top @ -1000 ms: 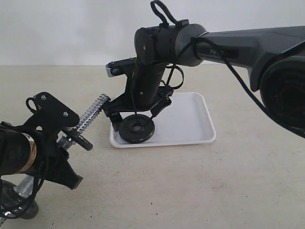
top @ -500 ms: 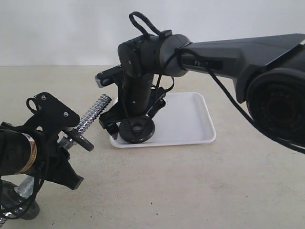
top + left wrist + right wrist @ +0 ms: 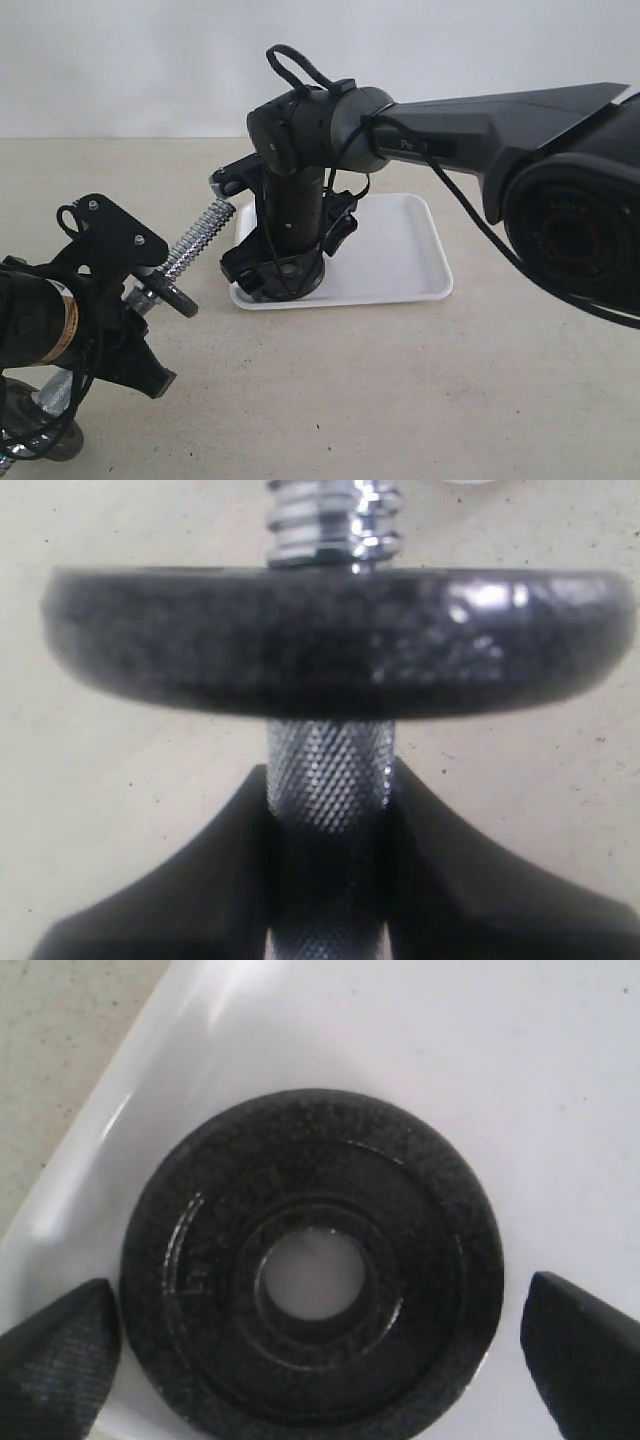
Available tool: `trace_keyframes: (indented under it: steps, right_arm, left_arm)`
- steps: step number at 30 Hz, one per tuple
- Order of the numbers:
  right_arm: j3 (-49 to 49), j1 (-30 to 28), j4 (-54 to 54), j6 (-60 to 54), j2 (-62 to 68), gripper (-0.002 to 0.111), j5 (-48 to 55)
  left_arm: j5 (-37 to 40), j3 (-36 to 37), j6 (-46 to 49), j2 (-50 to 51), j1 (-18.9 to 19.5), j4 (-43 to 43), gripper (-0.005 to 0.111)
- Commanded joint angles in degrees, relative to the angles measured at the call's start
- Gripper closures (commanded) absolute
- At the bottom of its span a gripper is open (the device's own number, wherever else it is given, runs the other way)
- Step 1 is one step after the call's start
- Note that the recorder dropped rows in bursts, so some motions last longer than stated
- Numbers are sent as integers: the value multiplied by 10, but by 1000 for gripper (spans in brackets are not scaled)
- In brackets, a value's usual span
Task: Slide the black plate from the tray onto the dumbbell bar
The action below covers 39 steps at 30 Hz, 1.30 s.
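The black plate (image 3: 312,1270) lies flat on the white tray (image 3: 480,1070), near the tray's left end. My right gripper (image 3: 318,1300) is open and straddles it, one finger (image 3: 60,1355) on each side, with a thin gap to the rim. In the exterior view the right gripper (image 3: 283,275) points down and hides most of the plate. My left gripper (image 3: 135,295) is shut on the knurled middle of the dumbbell bar (image 3: 328,780). The bar slants up to the right, and its threaded end (image 3: 205,228) points toward the tray (image 3: 400,250).
Another black disc (image 3: 330,640) sits on the bar just beyond the left fingers (image 3: 180,900), with bare thread (image 3: 330,520) past it. The right arm (image 3: 480,110) spans the scene from the right. Beige tabletop (image 3: 420,390) surrounds the tray.
The right gripper has dropped lower over the plate, so the plate now sits between its fingers. The left arm and the bar have not moved.
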Motion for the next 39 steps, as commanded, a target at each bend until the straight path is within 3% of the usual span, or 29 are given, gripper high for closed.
trace_keyframes:
  steps: [1,39]
  right_arm:
    - [-4,0,-6,0,16,7,1]
    - [-4,0,0,17,56,7,51]
  left_arm:
    - [8,-17,-4,-21,0,30,102]
    - [8,-17,-6,-21,0,30,102]
